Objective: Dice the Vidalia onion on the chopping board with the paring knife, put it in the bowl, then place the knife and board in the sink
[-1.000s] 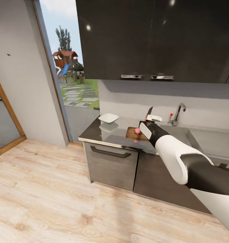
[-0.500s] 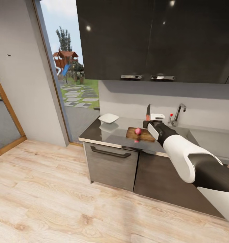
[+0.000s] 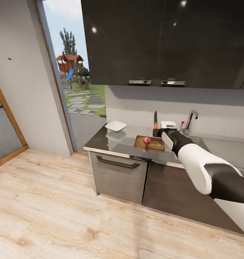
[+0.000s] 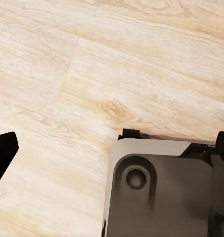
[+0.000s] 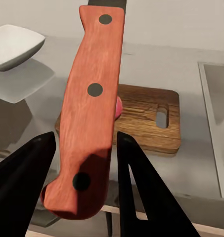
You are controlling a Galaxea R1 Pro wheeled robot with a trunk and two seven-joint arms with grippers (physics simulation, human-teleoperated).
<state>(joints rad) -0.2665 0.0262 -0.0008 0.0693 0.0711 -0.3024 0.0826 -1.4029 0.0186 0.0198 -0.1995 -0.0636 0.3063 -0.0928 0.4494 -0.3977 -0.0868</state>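
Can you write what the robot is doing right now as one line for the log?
right claw: shut on paring knife, blade up | onion: whole, on chopping board | bowl: on countertop | dicing: not yet done

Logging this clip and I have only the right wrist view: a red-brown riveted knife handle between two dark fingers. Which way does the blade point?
Observer: In the head view the paring knife stands blade up in the right gripper.
Operator: What is the pink thing behind the handle?
Observer: A small round pinkish onion, still whole, on the brown wooden chopping board.
Operator: And the other arm?
Observer: The left gripper hangs open over the pale wood-plank floor.
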